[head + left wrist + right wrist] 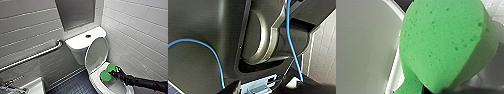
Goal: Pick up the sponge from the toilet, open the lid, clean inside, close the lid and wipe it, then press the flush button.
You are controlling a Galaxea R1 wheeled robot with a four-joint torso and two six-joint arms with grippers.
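A small bathroom was seen from the head view, with white tiled walls (140,22) and a dark tiled floor (75,86). The white shiny ceramic toilet (77,43) was set in the corner. The front of its bowl was cut off by the picture's lower edge, and part of the bowl was hidden by the black right arm. Only a corner of a white sink (35,86) was seen.

In the left wrist view, dark robot parts and a thin blue cable (218,65) were seen up close. How the left gripper (263,86) stood could not be told.

The toilet was boxed in by the tiled wall close on one side. On the other side, open floor was left between the toilet and the sink. A long silver metal grab bar (37,55) was fixed to the left wall. The white oval plastic lid (96,53) was tipped up against the tank, and a small round flush button (88,36) was seen on the tank top.

The small bright green soft sponge (107,72) was pinched by the right gripper (113,74), with the jaws pressed onto its middle. It was held at the bowl's rim, just below the raised lid. In the right wrist view, the sponge (441,42) was seen very large, right beside the white rim.
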